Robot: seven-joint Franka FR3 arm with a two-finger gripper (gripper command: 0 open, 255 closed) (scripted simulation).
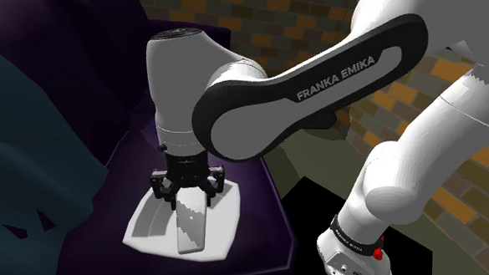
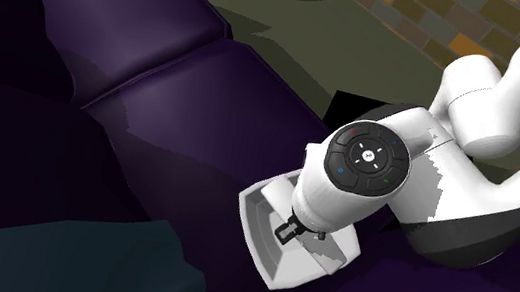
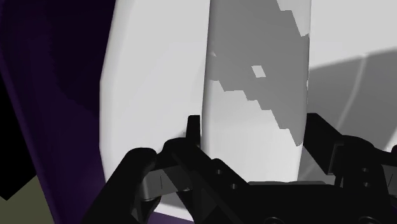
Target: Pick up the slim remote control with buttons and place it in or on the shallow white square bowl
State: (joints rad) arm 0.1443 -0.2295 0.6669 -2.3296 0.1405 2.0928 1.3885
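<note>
shoulder view, left to right, all positions referred to the bowl. purple sofa [image 1: 111, 69]: seat surface carries the bowl. white square bowl [image 1: 143, 225]: sits flat on the seat, shallow, rim unobstructed on the shoulder view's left side. remote [image 1: 190, 224]: a pale grey slab directly over the bowl's middle, its long axis roughly level, running from the hand out over the bowl, with the outer end close to the bowl's near rim. contact between that end and the bowl floor cannot be confirmed. gripper [image 1: 187, 185]: directly above the bowl, pointing down.

wrist view: fingers [image 3: 193, 130] stand against both long edges of the remote [image 3: 254, 70], clamped on its near end. the slab extends straight away from the hand over the bowl [image 3: 153, 95].

judgement: the object is already inside the bowl's outline, so the coming move turns on lowering straight down and letting go. it is held at a nearly flat angle.
</note>
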